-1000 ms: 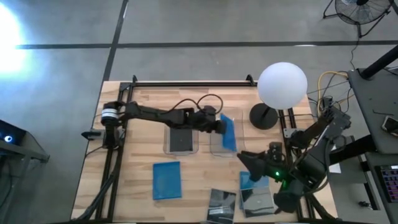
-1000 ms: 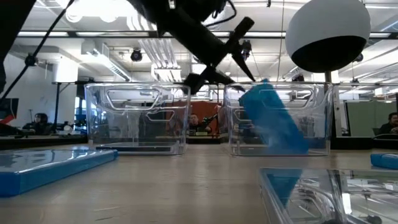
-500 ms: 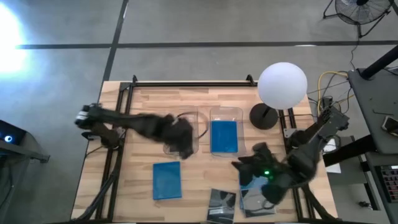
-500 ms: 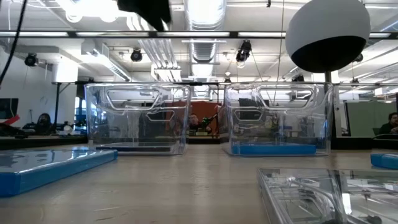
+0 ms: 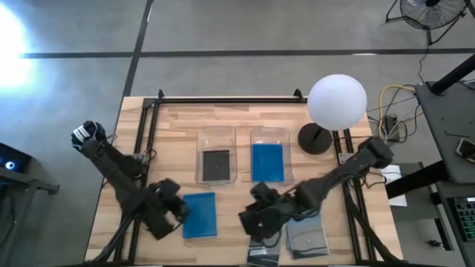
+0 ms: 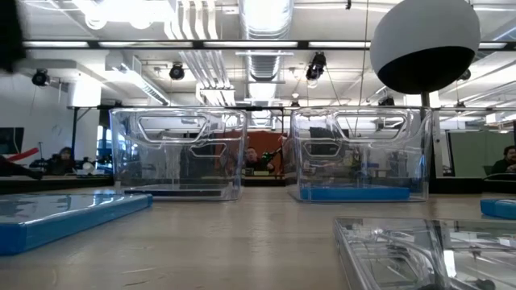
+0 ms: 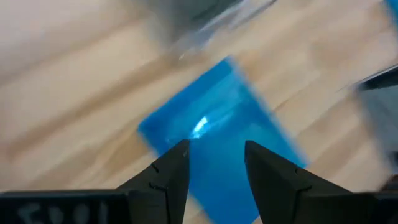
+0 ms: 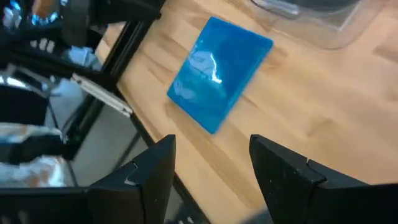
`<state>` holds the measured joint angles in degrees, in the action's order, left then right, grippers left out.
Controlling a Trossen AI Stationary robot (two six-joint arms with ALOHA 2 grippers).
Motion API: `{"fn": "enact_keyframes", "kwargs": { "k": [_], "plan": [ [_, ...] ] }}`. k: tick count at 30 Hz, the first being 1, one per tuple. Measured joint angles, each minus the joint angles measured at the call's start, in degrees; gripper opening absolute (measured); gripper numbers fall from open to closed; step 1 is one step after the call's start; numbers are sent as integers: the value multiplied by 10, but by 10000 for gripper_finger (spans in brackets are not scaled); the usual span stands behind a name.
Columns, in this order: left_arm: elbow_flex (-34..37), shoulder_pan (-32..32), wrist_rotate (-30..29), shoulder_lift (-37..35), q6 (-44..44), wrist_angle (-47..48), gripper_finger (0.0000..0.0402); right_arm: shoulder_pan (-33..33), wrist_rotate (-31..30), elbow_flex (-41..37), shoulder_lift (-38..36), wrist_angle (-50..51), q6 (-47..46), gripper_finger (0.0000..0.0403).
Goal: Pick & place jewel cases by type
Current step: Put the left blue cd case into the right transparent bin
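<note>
A bright blue jewel case (image 5: 199,215) lies flat on the table near its near-left part; it also shows in the left wrist view (image 7: 217,143) and the right wrist view (image 8: 217,71). My left gripper (image 5: 172,215) hovers open at that case's left edge (image 7: 214,158). My right gripper (image 5: 256,219) is open and empty to the right of the case (image 8: 211,162). The left clear bin (image 5: 217,138) holds a dark case (image 5: 217,165). The right clear bin (image 5: 269,135) holds a blue case (image 5: 267,162) lying flat. Two dark cases (image 5: 263,248) (image 5: 308,237) lie at the near edge.
A white globe lamp (image 5: 337,101) on a black base (image 5: 315,139) stands right of the bins. Black frame rails (image 5: 226,98) run along the table's far and side edges. In the low view, people sit in the room behind the bins (image 6: 177,153) (image 6: 360,153).
My left gripper let go of the tilted blue case over the right bin, and the case now lies flat in it. The left gripper then swung toward the near-left, over to the blue case on the table. My right gripper moved left along the near edge toward the table's middle.
</note>
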<state>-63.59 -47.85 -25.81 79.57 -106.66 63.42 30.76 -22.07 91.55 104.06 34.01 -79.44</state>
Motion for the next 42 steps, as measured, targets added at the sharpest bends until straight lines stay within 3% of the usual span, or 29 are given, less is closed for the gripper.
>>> {"fn": "enact_keyframes", "kwargs": {
  "k": [8, 13, 19, 24, 31, 42],
  "plan": [
    [117, -107, 35, 0, -148, -84, 133, -7, 6, 0, 107, -111, -139, 201],
    [172, -120, 31, 1, -143, -183, 133, -13, -2, 0, 180, -185, -220, 201],
    [244, -119, 25, 1, -123, -292, 133, -18, -4, 12, 235, -195, -279, 201],
    [301, -118, 9, 2, -131, -365, 133, -21, -6, 26, 253, -196, -285, 201],
    [342, -114, -75, 1, -164, -494, 133, -36, 6, 26, 255, -195, -236, 201],
    [349, -98, -95, 9, -167, -510, 133, -56, 39, 26, 255, -194, -186, 201]
  ]
}}
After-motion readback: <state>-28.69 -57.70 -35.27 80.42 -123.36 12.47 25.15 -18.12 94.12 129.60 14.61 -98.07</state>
